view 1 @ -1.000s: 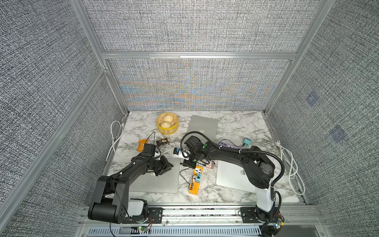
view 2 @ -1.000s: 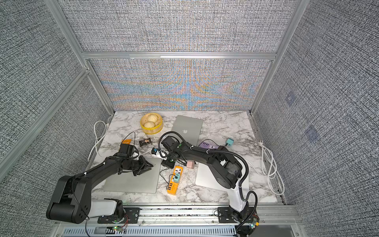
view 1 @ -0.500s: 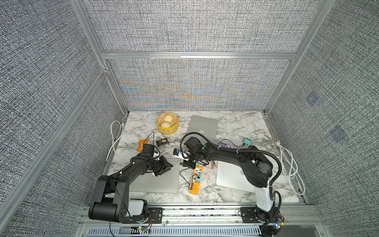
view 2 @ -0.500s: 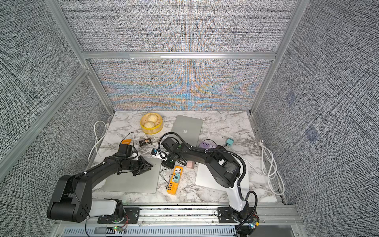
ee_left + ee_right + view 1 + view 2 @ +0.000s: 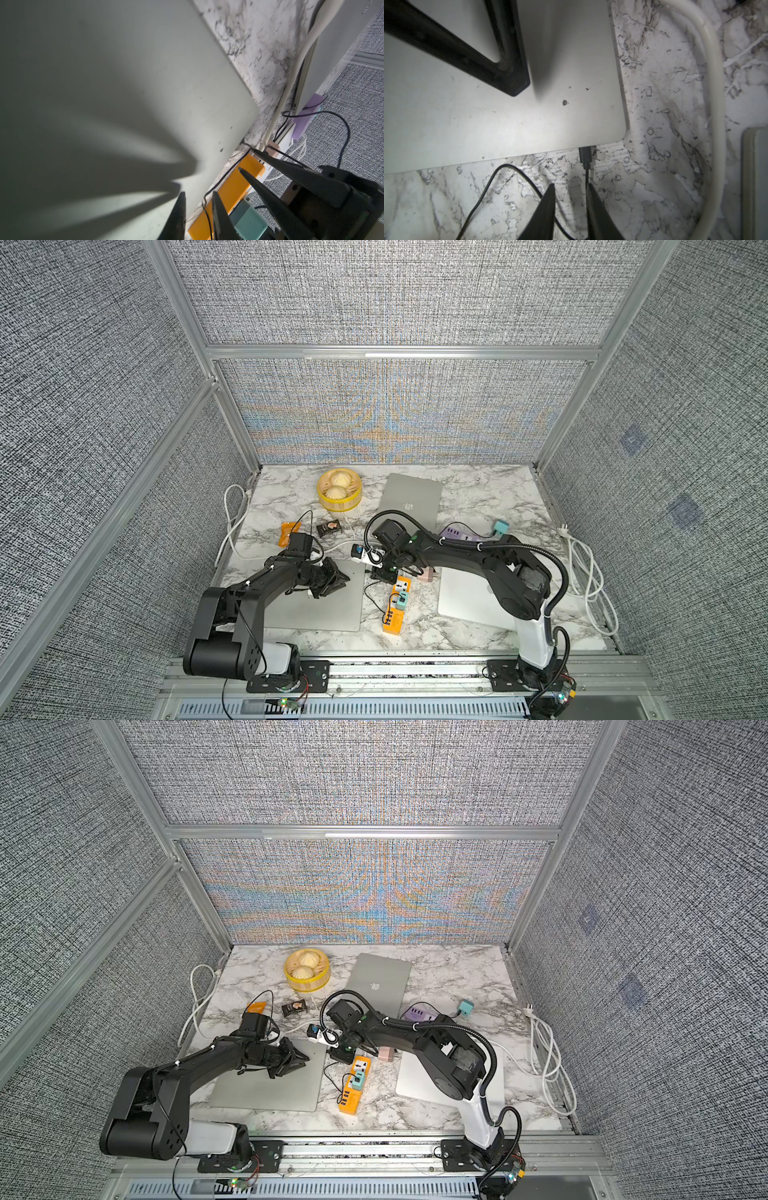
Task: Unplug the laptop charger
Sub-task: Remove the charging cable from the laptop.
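Note:
A closed silver laptop (image 5: 324, 605) (image 5: 274, 1085) lies at the front left of the marble table. The laptop charger's black plug (image 5: 585, 154) sits in the laptop's edge (image 5: 529, 124), near a corner. Its thin black cable (image 5: 586, 174) runs back toward my right gripper (image 5: 570, 191) (image 5: 384, 572), which hovers just short of the plug. That gripper is open by a narrow gap, with marble and black cable showing between the fingers. My left gripper (image 5: 198, 199) (image 5: 343, 578) is slightly open, empty, and rests its tips on the laptop lid (image 5: 124, 93).
An orange power strip (image 5: 395, 605) with a teal adapter (image 5: 401, 600) lies beside the laptop. A white power strip (image 5: 368, 556), pink adapter (image 5: 427, 574), purple strip (image 5: 457, 533), two more laptops (image 5: 413, 499) (image 5: 469, 597), a yellow steamer basket (image 5: 338, 489) and white cables (image 5: 590, 572) crowd the table.

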